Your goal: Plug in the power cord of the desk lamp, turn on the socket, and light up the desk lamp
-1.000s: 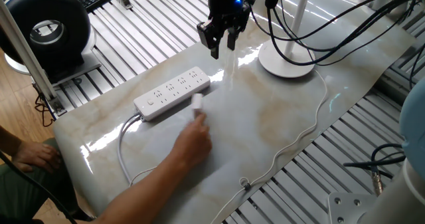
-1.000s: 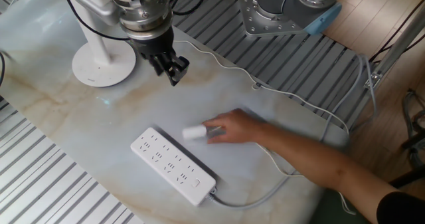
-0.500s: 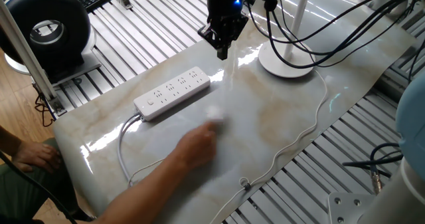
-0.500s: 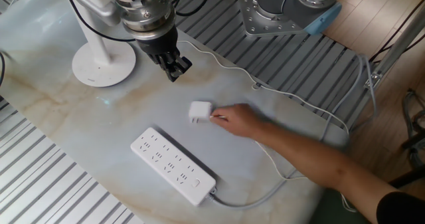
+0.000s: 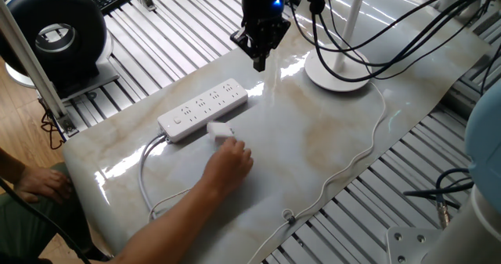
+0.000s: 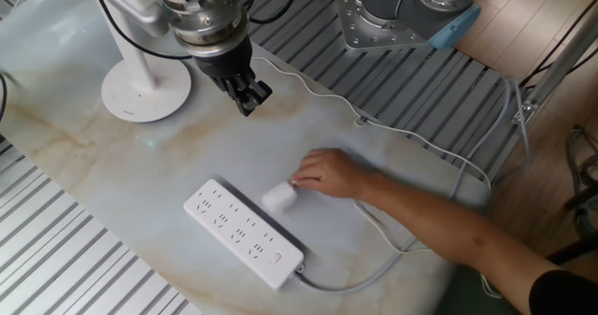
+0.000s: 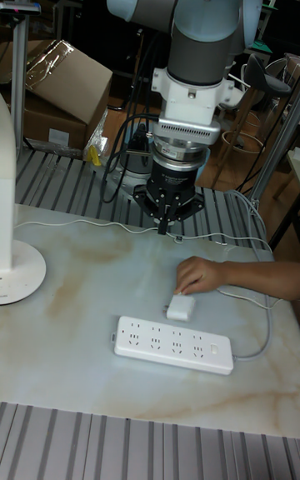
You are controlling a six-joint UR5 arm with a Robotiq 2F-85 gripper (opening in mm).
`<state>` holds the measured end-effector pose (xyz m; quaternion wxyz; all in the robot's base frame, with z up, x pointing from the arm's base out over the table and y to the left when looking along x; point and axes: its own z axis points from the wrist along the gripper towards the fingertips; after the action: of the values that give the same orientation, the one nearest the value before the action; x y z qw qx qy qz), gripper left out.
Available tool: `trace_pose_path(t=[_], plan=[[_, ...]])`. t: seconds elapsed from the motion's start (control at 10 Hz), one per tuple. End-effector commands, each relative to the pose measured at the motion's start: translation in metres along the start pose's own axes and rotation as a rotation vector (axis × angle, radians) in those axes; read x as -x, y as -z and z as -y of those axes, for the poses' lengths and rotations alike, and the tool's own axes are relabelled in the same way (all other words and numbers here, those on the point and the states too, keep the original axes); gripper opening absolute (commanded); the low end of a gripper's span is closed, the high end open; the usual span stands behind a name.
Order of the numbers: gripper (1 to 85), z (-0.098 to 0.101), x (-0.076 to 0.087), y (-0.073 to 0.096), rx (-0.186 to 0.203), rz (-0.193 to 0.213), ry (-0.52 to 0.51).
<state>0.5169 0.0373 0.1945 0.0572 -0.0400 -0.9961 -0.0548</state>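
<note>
Plug (image 5: 220, 130) position governs the coming move: we see the boxy end of the power cord (image 6: 425, 145) lying on the table (image 5: 313, 150), just beside the long side of the socket (image 5: 202, 109), with a person's hand (image 6: 328, 174) touching it. We note that the gripper (image 5: 260, 59) hangs above the table between the socket and the desk lamp (image 6: 145, 89), well apart from the plug. Its fingers appear pressed together on nothing, although the tall fixed view shows them only from the front.

From the gripper, the plug lies across the table toward the person, beside the long side of the socket. The socket's long axis runs roughly crosswise to the line from gripper to plug. The hand is plainly nearer the plug than the gripper is.

We judge that plugging in has not begun; no outlet is occupied, and the rectangular button at the strip's cable end is untouched.
</note>
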Motion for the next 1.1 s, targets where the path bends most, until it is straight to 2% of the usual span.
trace_pose_path(t=[0.0,0.4,1.0], plan=[[1.0,-0.0075,-0.0004,0.005,0.021,0.001,-0.02],[1.0,-0.0128,0.0015,0.0052,0.04,0.006,-0.035],[1.0,-0.0095,0.0058,0.0019,0.029,0.019,-0.026]])
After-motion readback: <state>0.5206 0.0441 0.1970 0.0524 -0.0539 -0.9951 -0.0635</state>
